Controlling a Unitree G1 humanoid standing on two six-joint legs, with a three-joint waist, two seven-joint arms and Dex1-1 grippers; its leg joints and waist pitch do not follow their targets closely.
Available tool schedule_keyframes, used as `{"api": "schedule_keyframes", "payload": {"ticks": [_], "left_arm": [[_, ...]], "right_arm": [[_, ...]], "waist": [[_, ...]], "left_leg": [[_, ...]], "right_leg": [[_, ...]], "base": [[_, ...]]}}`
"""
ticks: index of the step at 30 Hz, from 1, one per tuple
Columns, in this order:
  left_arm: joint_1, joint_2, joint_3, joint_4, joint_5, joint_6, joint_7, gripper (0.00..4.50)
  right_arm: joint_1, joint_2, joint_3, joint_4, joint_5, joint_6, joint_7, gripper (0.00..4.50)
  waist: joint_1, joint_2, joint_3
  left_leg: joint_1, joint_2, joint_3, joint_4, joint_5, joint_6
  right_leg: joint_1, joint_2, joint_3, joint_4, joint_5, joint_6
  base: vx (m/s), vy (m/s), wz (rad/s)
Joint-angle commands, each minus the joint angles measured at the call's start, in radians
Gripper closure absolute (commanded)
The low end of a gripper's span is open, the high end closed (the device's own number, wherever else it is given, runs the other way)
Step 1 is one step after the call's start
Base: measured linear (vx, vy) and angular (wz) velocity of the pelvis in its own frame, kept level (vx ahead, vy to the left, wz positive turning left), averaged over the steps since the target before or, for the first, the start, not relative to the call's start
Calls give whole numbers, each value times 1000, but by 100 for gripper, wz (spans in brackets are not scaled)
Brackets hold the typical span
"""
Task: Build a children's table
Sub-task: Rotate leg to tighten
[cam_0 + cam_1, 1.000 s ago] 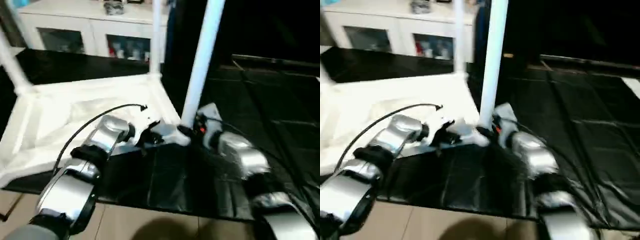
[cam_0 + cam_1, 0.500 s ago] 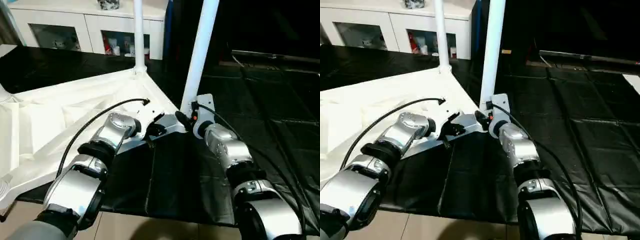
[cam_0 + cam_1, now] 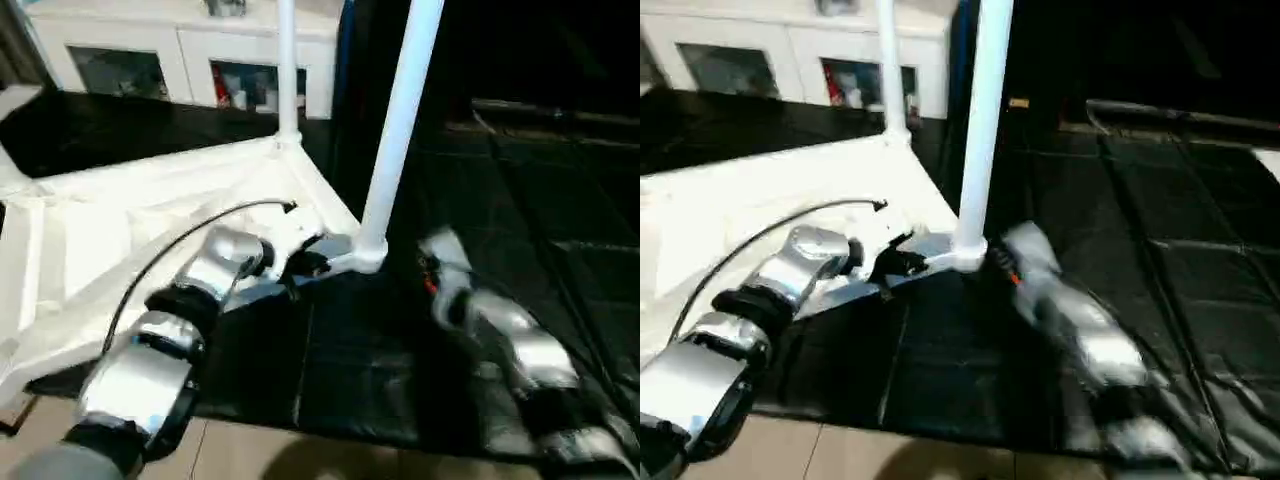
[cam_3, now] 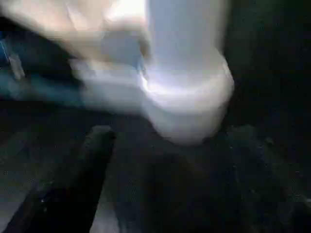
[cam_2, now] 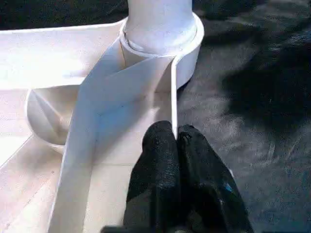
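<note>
Upside down on a black mat (image 3: pixel 350 360), the white table top (image 3: pixel 120 230) lies with its ribbed underside showing, which we judge is how its corner sockets are kept open to take legs from above. At least three legs stand upright in it: the near leg (image 3: pixel 398 130) in the corner socket (image 5: pixel 187 46) closest to us, the far leg (image 3: pixel 287 70) at the corner beyond, toward a white cabinet (image 3: pixel 180 60), and another at the left edge of our view. Our left gripper (image 5: pixel 177 145) rests on the top's rim wall just beside the near socket, apparently to steady that corner; its two black fingers (image 5: pixel 160 165) are pressed together, with the thin wall's edge meeting their tips, and we cannot tell whether it is pinched between them. Our right gripper (image 4: pixel 160 141) sits on the mat side of the same socket, near it and apart from the leg. Its fingers (image 4: pixel 82 174) stand wide apart on either side of the socket's base, holding nothing. We judge this leg seated.
</note>
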Motion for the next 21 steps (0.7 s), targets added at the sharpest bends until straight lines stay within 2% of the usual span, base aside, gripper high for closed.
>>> {"api": "schedule_keyframes", "payload": {"ticks": [1,2,3,4,5,7,8,11,12,13,14,15,16,17,18,19,21], "left_arm": [[-2,14,13,-72,-21,2,-45,423],[1,18,15,-95,-29,19,-60,396],[3,21,17,-108,-34,28,-68,396],[3,21,17,-108,-34,28,-69,396],[10,27,21,-139,-46,53,-85,387],[35,51,24,-227,-68,111,-123,361],[48,62,25,-266,-76,134,-135,355],[80,91,26,-344,-85,184,-155,333],[123,135,21,-439,-92,244,-191,321],[123,135,21,-439,-92,244,-191,315],[192,205,19,-583,-106,326,-241,310],[197,211,19,-593,-107,332,-245,301],[213,227,20,-626,-110,351,-255,290],[267,284,24,-728,-128,412,-292,281],[300,320,25,-789,-139,450,-312,281],[344,370,28,-870,-155,501,-339,275],[409,438,37,-979,-183,575,-370,258]], "right_arm": [[21,-31,-16,-101,56,31,83,15],[31,-39,-18,-127,77,41,111,5],[36,-42,-18,-144,89,50,126,5],[36,-42,-18,-144,90,50,126,1],[40,-45,-12,-168,107,58,154,0],[37,-43,9,-221,148,79,212,0],[30,-39,18,-232,157,83,225,0],[20,-33,36,-250,172,92,251,0],[12,-29,54,-261,180,101,275,0],[12,-29,55,-261,180,101,275,0],[1,-15,71,-276,190,117,293,0],[0,-14,72,-277,190,118,294,0],[-3,-10,74,-279,192,122,296,0],[-26,15,81,-258,184,117,279,0],[-42,32,85,-242,177,111,265,0],[-66,58,91,-215,167,102,240,0],[-103,103,98,-165,147,89,192,0]], "waist": [[11,-4,-67],[12,-13,-67],[13,-9,-68],[15,-7,-67],[16,-11,-64],[24,-5,-63],[22,-2,-61],[22,-1,-60],[22,-2,-61],[22,2,-62],[21,3,-62],[19,4,-65],[17,8,-62],[16,9,-60],[19,12,-64],[10,10,-58],[5,15,-56]], "left_leg": [[-16,-26,20,-56,-180,78],[-20,-25,20,-54,-170,87],[-21,-24,18,-55,-162,88],[-19,-22,19,-55,-157,90],[-16,-20,21,-55,-165,87],[-14,-17,20,-57,-171,85],[-13,-15,20,-59,-185,79],[-12,-16,20,-61,-192,61],[-12,-16,19,-61,-186,58],[-14,-12,16,-64,-182,52],[-14,-11,15,-65,-183,46],[-14,-8,13,-66,-179,40],[-9,-10,17,-66,-183,37],[-10,-14,19,-66,-189,36],[-6,-7,15,-68,-196,22],[-14,-10,14,-74,-208,16],[-6,-11,16,-74,-220,4]], "right_leg": [[84,-32,37,-64,-194,-211],[84,-34,38,-63,-191,-207],[85,-35,38,-60,-190,-209],[80,-36,38,-61,-194,-211],[77,-35,38,-63,-210,-212],[76,-39,38,-61,-224,-215],[71,-36,38,-63,-235,-213],[69,-35,39,-64,-248,-204],[70,-35,39,-61,-240,-204],[72,-38,40,-56,-227,-207],[72,-40,40,-55,-228,-206],[73,-41,41,-50,-214,-209],[66,-36,41,-54,-210,-209],[65,-32,40,-57,-219,-207],[65,-42,42,-48,-216,-215],[68,-37,40,-51,-247,-205],[58,-35,42,-53,-267,-206]], "base": [[0,0,0],[0,0,0],[0,0,0],[0,0,0],[0,0,0],[0,0,0],[0,0,0],[0,0,0],[0,0,0],[0,0,0],[0,0,0],[0,0,0],[0,0,0],[0,0,0],[0,0,0],[0,0,0],[0,0,0]]}}
